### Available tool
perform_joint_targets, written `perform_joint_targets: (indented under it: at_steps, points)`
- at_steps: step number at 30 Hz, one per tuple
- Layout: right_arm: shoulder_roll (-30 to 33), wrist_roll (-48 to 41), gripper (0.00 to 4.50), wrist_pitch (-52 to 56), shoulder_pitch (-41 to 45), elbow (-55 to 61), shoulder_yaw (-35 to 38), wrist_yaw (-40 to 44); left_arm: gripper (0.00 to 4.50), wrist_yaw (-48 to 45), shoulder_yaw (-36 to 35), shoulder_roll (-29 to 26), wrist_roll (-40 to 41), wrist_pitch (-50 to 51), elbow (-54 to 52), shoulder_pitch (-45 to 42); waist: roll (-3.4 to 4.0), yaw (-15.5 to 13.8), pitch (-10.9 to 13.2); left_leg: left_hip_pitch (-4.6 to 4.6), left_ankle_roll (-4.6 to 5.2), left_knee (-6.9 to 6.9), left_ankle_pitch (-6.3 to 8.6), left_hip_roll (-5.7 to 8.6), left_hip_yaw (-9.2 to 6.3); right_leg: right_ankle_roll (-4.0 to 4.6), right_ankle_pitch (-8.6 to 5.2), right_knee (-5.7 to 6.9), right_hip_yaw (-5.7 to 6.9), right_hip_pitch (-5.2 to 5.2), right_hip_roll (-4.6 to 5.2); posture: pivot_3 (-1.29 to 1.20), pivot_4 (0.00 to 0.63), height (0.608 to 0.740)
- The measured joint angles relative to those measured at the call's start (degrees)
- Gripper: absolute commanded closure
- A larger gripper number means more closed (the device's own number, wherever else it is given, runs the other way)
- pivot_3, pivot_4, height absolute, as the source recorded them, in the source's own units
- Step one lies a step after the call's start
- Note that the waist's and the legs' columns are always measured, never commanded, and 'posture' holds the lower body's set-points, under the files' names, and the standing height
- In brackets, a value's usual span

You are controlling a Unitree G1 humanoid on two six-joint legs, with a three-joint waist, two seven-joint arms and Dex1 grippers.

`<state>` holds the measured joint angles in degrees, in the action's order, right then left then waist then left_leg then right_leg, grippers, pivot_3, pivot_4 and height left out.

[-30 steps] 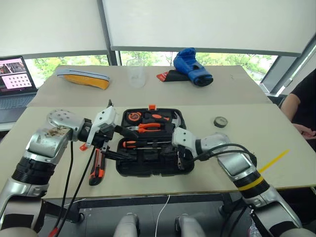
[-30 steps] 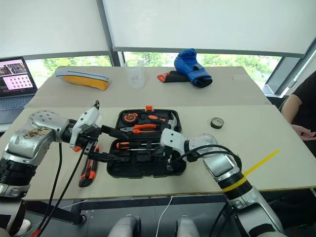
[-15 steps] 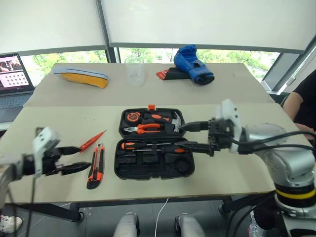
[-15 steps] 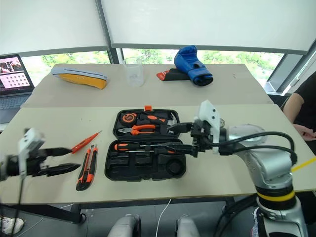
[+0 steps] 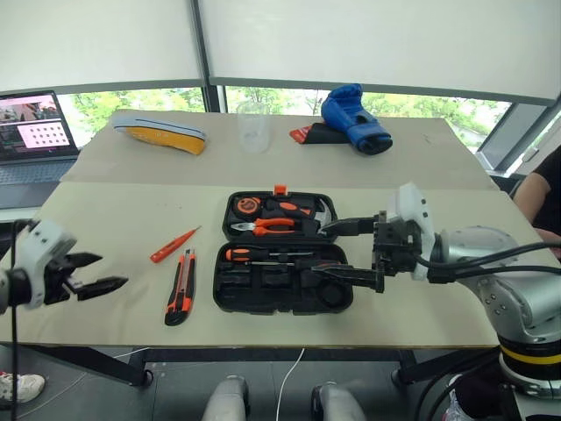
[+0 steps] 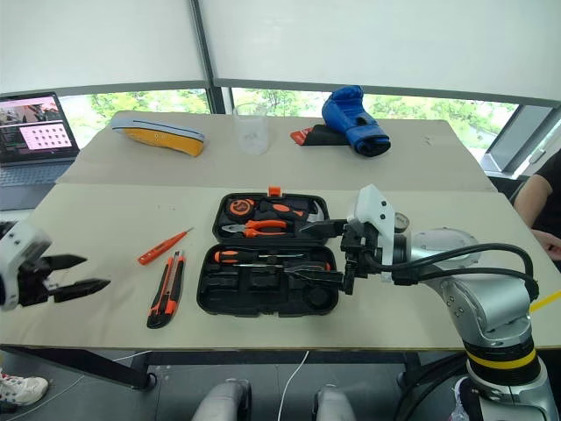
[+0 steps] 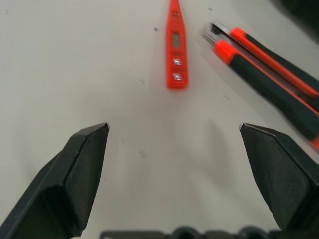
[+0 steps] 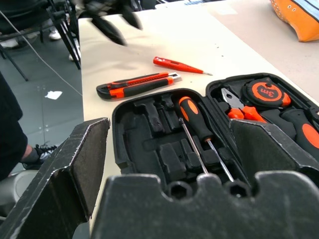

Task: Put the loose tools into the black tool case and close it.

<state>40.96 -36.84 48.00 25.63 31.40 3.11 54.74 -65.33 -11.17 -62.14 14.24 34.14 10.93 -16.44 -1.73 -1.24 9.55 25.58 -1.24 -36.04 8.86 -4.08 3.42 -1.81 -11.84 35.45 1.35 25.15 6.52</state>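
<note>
Two beige tables (image 5: 131, 228) sit end to end under shaded windows, and your case (image 5: 280, 263) lies open on the near one, straight ahead. Pliers (image 5: 267, 224), a tape measure (image 5: 248, 206) and a hammer fill its far half; two screwdrivers lie in the near half, with several recesses empty.

Left of the case, the tester (image 5: 173, 245) and the knife (image 5: 179, 287) rest on the table, close together but not touching. The tape roll (image 6: 401, 221) is to the right of the case, mostly hidden behind your right arm.

Your left gripper (image 5: 95, 274) hangs off the near left edge, fingers spread wide and empty, aimed toward the tester and knife. Your right gripper (image 5: 337, 250) hovers over the right end of the case, also wide and empty.

Risks from here, as I judge them:
- The tester is slim and flat; a shallow approach could push it along the table instead of pinching it.
- Tester and knife lie close, so wide fingers may nudge the one you aren't after.
- Your right fingers sit just above the case; a careless drop could knock a seated screwdriver loose.
- Don't forget the tape roll before closing.
</note>
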Motion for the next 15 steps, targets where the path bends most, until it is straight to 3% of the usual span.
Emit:
perform_joint_targets:
  at_steps: [6,10,13,15]
  points:
    - [0.07,-0.2,0.04,-0.13,-2.7,3.36,0.13,-3.63,0.0,-1.43,16.44,4.53,-7.54,4.9,11.37,-19.72,-0.09,-0.01,0.0,0.4,0.55,-0.24,-0.35,0.0,-0.05,-0.13,-0.06,0.5,-0.2,0.08,-0.25,0.0,0.15,0.74]
    - [0.07,-0.49,0.04,-0.13,-5.5,6.59,0.82,-6.77,0.0,-2.56,24.16,8.56,-13.57,-1.0,21.17,-27.7,-0.12,0.41,0.02,0.46,0.6,-0.23,-0.28,0.0,-0.07,-0.11,-0.09,0.49,-0.21,0.09,-0.26,0.0,0.15,0.74]
    - [0.16,-0.61,0.0,-0.12,-6.79,8.34,1.14,-8.33,0.81,-3.6,26.05,9.62,-15.97,-7.37,26.14,-30.05,-0.12,0.44,0.02,0.32,0.59,-0.26,-0.28,0.0,-0.08,-0.42,-0.28,0.52,-0.23,0.01,-0.25,0.0,0.15,0.74]
    - [0.38,-0.72,0.0,-0.12,-7.38,9.46,1.62,-9.18,1.49,-4.2,26.46,10.43,-16.8,-12.18,28.97,-30.56,-0.11,0.39,0.02,0.09,0.59,-0.28,-0.28,0.0,-0.08,-0.05,-0.43,0.53,-0.27,-0.15,-0.24,0.0,0.15,0.74]
